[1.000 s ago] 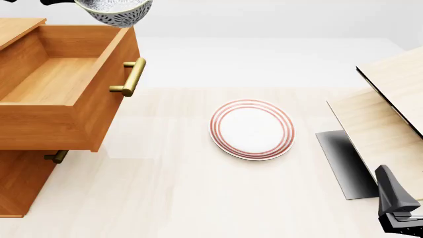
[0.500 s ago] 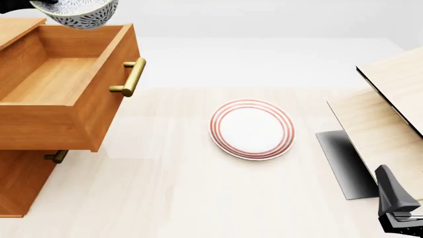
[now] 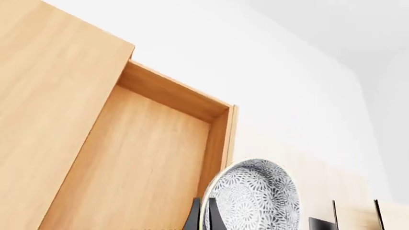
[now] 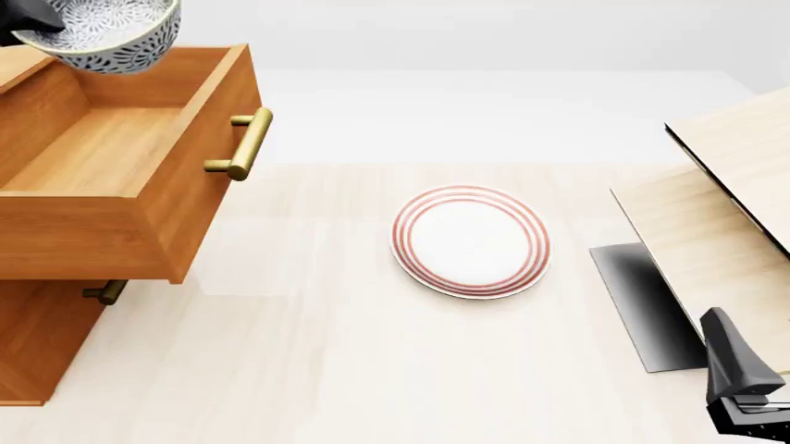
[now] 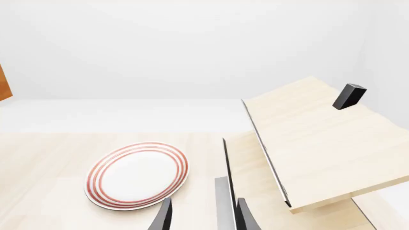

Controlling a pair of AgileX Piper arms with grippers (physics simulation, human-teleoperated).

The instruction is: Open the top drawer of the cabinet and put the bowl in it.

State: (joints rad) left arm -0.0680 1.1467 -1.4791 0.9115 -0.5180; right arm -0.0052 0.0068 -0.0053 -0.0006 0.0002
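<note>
- The small round bowl, white with a dense blue-grey speckle (image 4: 109, 35), is carried in the air by the left gripper (image 3: 203, 218), whose dark fingers are clamped on the bowl's rim.
- Since half a second ago the bowl has been shifted further over the pulled-out orange-brown wooden top drawer (image 4: 117, 153) and slightly lower; a second ago it hung just past the drawer's front panel, above the brass bar handle (image 4: 244, 143).
- The bowl is now seen above the drawer's far end, clear of its floor.
- The orange-brown wooden cabinet (image 4: 43, 342) and its drawer are unchanged.
- The flat white plate with red rings (image 4: 471, 240) is left on the table, well apart from the cabinet.
- The right gripper (image 5: 203, 218) is parked unmoved beyond the plate from the cabinet, its fingers parted around nothing.
</note>
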